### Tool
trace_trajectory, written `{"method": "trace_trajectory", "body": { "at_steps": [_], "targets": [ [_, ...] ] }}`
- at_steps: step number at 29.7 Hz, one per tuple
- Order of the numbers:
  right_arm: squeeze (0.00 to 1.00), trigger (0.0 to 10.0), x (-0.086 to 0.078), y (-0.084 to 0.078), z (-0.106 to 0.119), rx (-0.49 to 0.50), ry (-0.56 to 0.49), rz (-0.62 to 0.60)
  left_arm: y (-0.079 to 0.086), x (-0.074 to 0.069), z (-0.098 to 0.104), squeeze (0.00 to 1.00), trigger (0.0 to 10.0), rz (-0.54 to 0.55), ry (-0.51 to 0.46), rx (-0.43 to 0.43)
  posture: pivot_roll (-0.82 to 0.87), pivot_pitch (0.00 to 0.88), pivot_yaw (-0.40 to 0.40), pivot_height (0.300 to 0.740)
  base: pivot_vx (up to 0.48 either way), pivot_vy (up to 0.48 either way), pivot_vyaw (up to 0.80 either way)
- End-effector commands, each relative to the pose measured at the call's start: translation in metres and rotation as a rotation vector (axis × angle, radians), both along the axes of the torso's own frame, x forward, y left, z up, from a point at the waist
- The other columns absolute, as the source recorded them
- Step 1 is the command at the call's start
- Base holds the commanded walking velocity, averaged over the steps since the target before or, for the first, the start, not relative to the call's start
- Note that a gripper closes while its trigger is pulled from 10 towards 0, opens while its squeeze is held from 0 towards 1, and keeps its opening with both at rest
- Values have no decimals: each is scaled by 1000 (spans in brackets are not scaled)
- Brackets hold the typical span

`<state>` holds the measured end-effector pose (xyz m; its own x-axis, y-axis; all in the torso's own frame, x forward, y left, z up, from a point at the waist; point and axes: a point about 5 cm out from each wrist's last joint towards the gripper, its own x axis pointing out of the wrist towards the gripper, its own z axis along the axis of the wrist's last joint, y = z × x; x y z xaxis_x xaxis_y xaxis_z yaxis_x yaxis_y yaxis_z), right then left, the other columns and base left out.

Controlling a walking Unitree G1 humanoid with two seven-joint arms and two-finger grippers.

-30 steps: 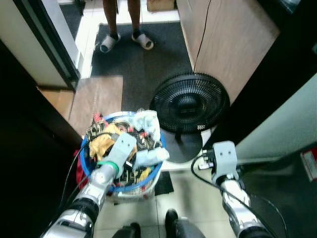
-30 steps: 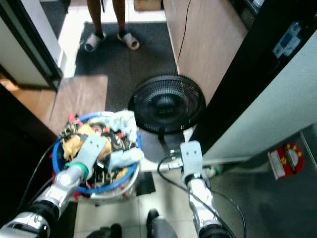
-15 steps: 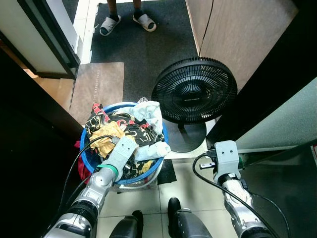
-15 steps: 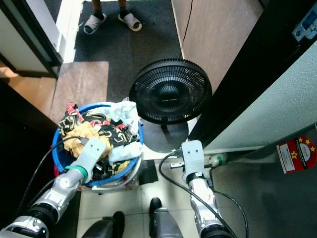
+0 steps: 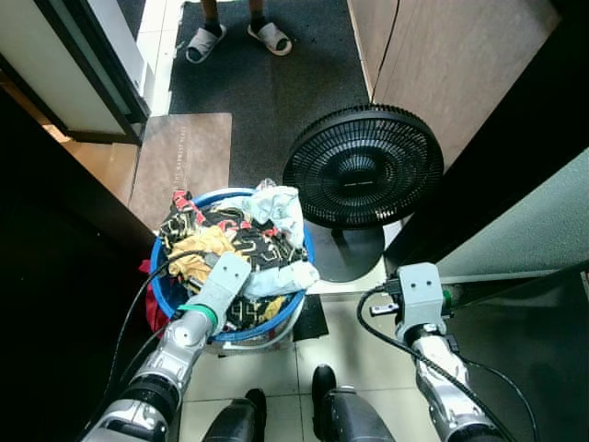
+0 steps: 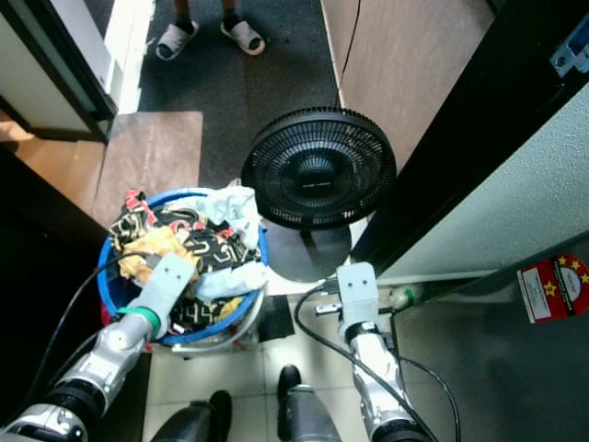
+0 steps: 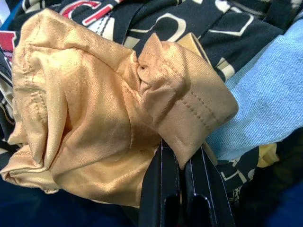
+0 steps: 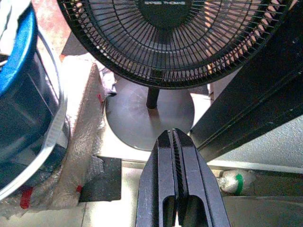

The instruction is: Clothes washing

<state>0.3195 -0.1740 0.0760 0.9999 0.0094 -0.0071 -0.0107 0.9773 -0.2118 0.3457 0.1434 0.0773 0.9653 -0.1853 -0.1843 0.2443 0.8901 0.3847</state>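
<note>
A black floor fan (image 5: 363, 166) stands on the tiled floor (image 5: 340, 336) just beside a blue laundry basket (image 5: 299, 304) heaped with clothes; a person's slippered feet (image 5: 237, 39) wait on the dark mat beyond. On top of the heap lie a black printed garment (image 5: 241, 241), a pale blue cloth (image 5: 281, 210) and a golden-yellow garment (image 7: 90, 113).

The left gripper (image 7: 179, 163) is down in the heap, its fingers drawn together with their tips tucked under a stitched hem fold of the golden-yellow garment; whether the cloth is truly pinched between them I cannot tell. The right gripper (image 8: 174, 156) hangs over the floor near the fan's round base, fingers pressed together, holding nothing.

Risks, as I judge them: a shallow bite on slippery fabric may slide out on lifting, tangled clothes may drag along and spill over the rim, and the left arm's loose cable (image 5: 152, 285) could snag the basket.
</note>
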Motion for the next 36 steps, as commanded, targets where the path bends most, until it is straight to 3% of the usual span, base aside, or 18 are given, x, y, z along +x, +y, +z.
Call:
{"method": "trace_trajectory", "body": {
  "at_steps": [1, 5, 7, 8, 9, 10, 12, 16, 19, 25, 27, 30, 32, 35, 36],
  "targets": [
    [0, 10000, -7, 2, -13, 0, 53, 1, -1, -8, -4, 0, 0, -17, -1, -33, 55, 398, 110, 740, 0, 0, 0],
    [0, 10000, -7, 3, -13, 1, 54, 2, -2, -8, 1, 0, 0, -29, -27, -45, 57, 390, 110, 740, 0, 0, 0],
    [0, 10000, -6, 5, -12, 5, 49, 5, -4, -8, 12, 0, 0, -51, -71, -64, 67, 359, 105, 740, 0, 0, 0],
    [0, 10000, -5, 7, -10, 12, 37, 10, -7, -7, 28, 0, 0, -65, -118, -100, 80, 322, 98, 740, 0, 0, 0],
    [0, 10000, -5, 7, -10, 12, 37, 10, -7, -7, 28, 0, 0, -65, -118, -100, 80, 322, 98, 740, 0, 0, 0],
    [0, 10000, -3, 14, 0, 25, -5, 30, -10, -6, 51, 0, 10000, -89, -177, -137, 102, 272, 86, 740, 0, 0, 0],
    [0, 10000, 0, 31, 26, 43, -120, 88, -10, -10, 96, 0, 10000, -134, -293, -194, 116, 191, 62, 740, 0, 0, 0],
    [0, 10000, -4, 41, 46, 53, -209, 119, -7, -20, 119, 0, 10000, -150, -360, -222, 125, 146, 47, 740, 0, 0, 0],
    [0, 10000, -12, 38, 59, 56, -258, 112, -4, -32, 127, 0, 10000, -155, -382, -239, 122, 109, 33, 740, 0, 0, 0],
    [0, 10000, -26, 17, 95, 39, -374, 58, 7, -49, 143, 0, 10000, -102, -442, -264, 95, 21, 11, 740, 0, 0, 0],
    [0, 10000, -22, 7, 112, 17, -423, 64, 14, -45, 155, 0, 10000, -64, -476, -268, 82, 0, 5, 740, 0, 0, 0],
    [0, 10000, -21, 5, 116, 9, -428, 72, 17, -44, 161, 0, 10000, -46, -475, -279, 82, 0, 5, 740, 0, 0, 0],
    [0, 10000, -11, 1, 113, -18, -407, 85, 22, -30, 172, 0, 10000, 1, -480, -337, 80, 0, 0, 740, 0, 0, 0],
    [0, 10000, -8, 0, 112, -20, -395, 79, 22, -26, 176, 0, 10000, 11, -480, -345, 78, 0, -1, 740, 0, 0, 0],
    [0, 10000, -1, -5, 115, 13, -400, 23, 15, -18, 184, 0, 10000, 9, -503, -357, 76, 0, -1, 740, 0, 0, 0]
  ]
}}
